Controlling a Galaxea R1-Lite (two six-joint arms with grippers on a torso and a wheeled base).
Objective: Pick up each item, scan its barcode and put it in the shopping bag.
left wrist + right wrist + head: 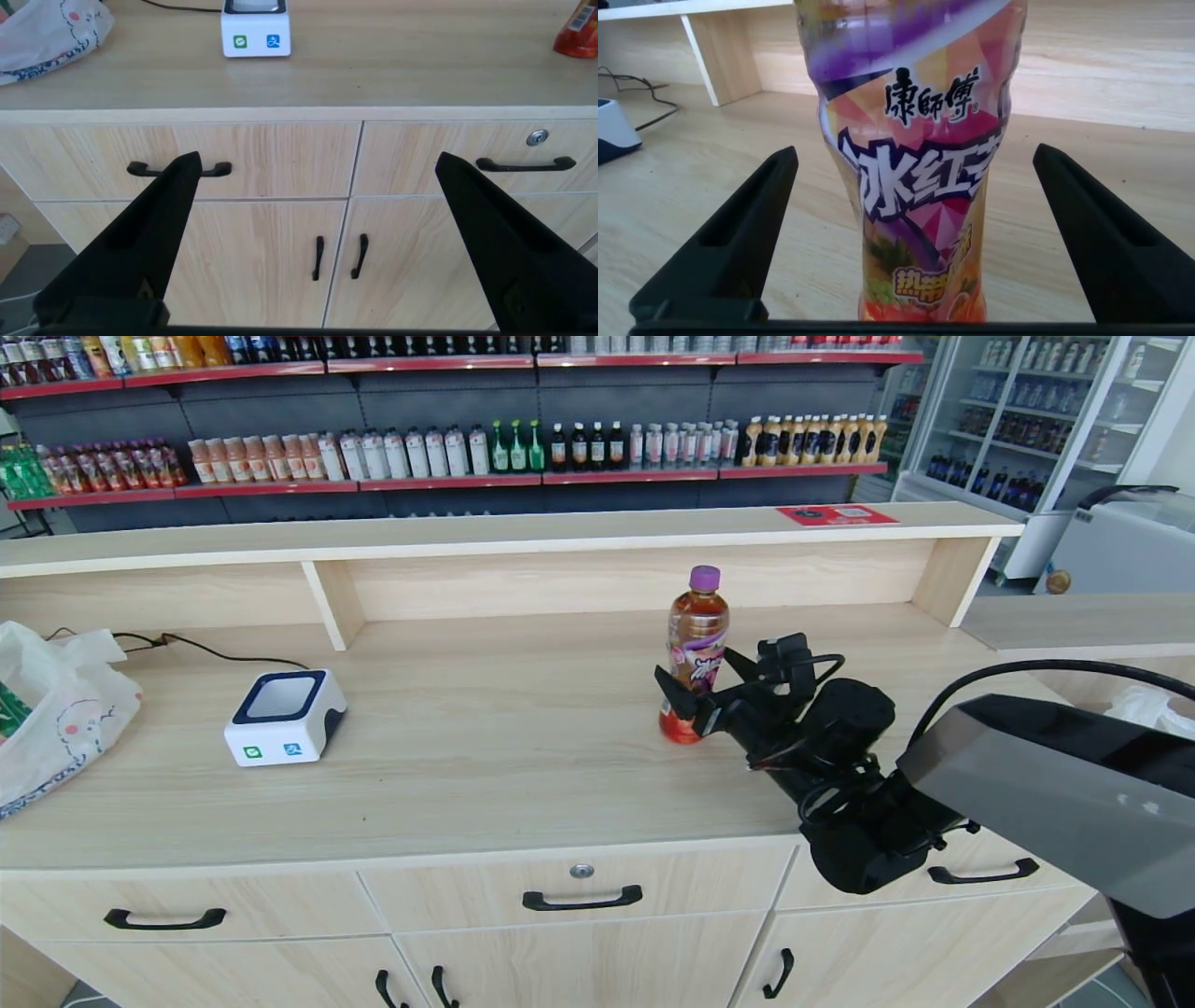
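I find the right arm (840,756) extended forward and inward over the surface (467,756), wrist roughly level. The right end effector (693,665) sits low, close above the surface, with both fingers (738,243) spread wide and nothing gripped between them. The left end effector (318,159) is held off the front edge of the surface, facing it. Its two fingers (131,243) are likewise spread fully apart and carry nothing
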